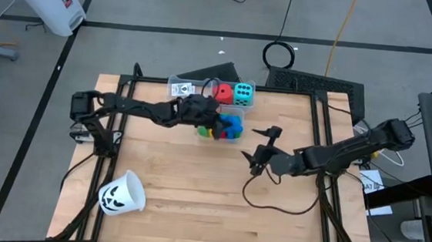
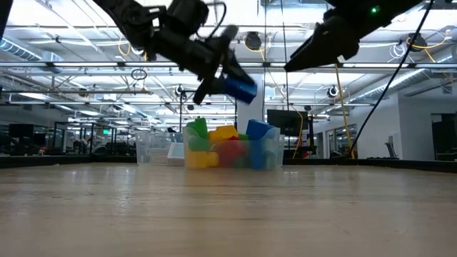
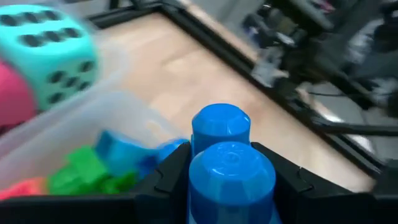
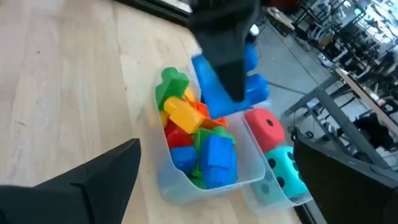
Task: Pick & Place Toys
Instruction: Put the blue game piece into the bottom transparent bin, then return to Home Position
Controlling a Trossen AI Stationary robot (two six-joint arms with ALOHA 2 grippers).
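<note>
While the left tool (image 3: 227,186) clamps the blue block (image 3: 225,165) above the bin (image 2: 271,153), the right tool (image 1: 264,148) hangs spread apart. Stiff, light, probably slick plastic; flat sides grip best.

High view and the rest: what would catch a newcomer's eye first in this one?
The left gripper hangs above the clear bin of coloured blocks near the table's far edge, shut on a blue block. Just beyond, a second clear bin holds a red die and a cyan die. The right gripper is open over bare wood mid-table, and a white cup with a pumpkin face lies at the near left.
</note>
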